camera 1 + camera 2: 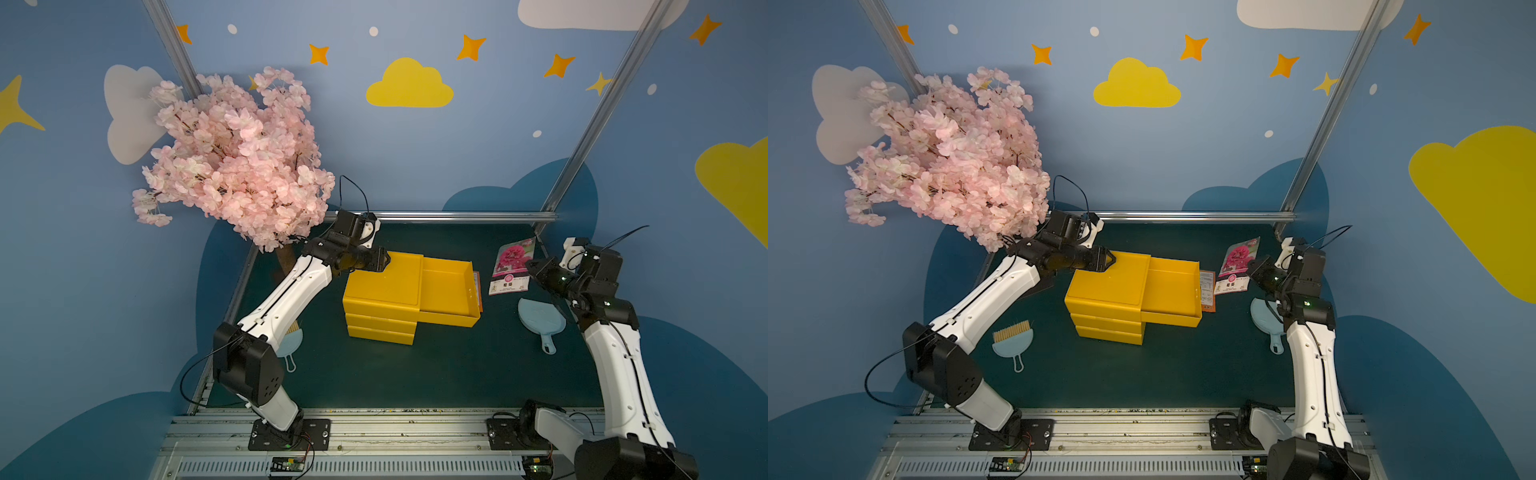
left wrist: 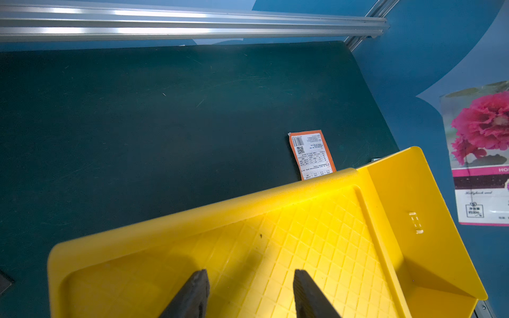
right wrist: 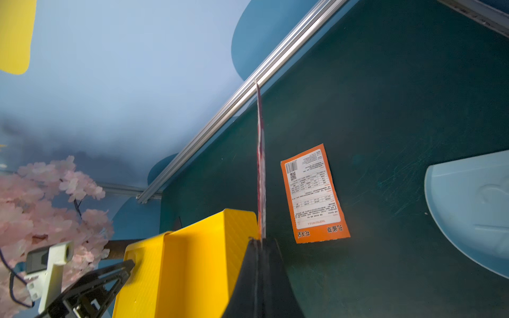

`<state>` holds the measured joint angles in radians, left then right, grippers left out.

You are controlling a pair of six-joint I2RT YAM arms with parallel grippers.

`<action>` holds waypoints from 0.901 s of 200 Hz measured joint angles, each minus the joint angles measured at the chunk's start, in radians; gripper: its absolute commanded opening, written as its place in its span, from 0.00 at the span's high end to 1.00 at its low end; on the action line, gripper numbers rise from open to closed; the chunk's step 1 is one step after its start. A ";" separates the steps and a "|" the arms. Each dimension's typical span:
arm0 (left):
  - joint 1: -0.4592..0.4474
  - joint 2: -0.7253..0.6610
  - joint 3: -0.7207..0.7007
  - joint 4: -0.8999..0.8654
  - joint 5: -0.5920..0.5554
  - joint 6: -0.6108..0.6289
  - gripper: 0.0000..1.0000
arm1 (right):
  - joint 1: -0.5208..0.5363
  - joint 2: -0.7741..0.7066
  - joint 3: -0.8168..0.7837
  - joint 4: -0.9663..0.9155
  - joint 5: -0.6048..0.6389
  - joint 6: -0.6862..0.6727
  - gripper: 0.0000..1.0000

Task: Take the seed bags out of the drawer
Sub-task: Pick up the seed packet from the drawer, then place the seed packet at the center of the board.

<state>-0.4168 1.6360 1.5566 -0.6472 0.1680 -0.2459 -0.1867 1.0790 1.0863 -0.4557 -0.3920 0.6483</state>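
While the drawer (image 1: pixel 449 319) stands pulled out to the right of the yellow cabinet (image 1: pixel 380 286), both top views show its tray bare.

Item one: pink-flower seed bag (image 1: pixel 512 266). It is out of the drawer, raised clear of the surface (image 1: pixel 415 374) to the right of the drawer front, and tilted with its printed face up. The right wrist view shows this bag edge-on (image 3: pixel 260 165).

Held by: right tool (image 1: pixel 530 266), jaws pressed together on one edge of the bag.

Item two: orange seed bag (image 1: pixel 1207 289). It is out of the drawer and lies flat on the surface, barcode side up, just beside the drawer front. That front partly hides it in both top views.

Left tool (image 1: pixel 386 262): jaws spread, nothing between them, poised over the rear left corner of the cabinet top. Contact with the cabinet cannot be told.

Two lower drawers (image 1: pixel 380 328): closed.

Also present:
- light blue dustpan (image 1: pixel 540 318), on the surface near the right arm
- brush (image 1: pixel 1013 338), near the left arm
- pink blossom tree (image 1: pixel 237 158), at the rear left
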 measured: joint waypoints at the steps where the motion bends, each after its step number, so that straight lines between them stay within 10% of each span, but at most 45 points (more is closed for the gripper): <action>1: 0.000 0.000 0.000 0.000 0.000 0.000 0.45 | -0.002 0.001 0.000 0.001 0.000 0.001 1.00; 180: 0.000 0.000 0.000 0.000 0.000 0.000 0.45 | 0.081 0.718 0.096 0.130 -0.208 -0.203 1.00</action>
<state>-0.4168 1.6363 1.5566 -0.6476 0.1680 -0.2455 -0.1059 1.7973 1.1820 -0.3256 -0.5999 0.4458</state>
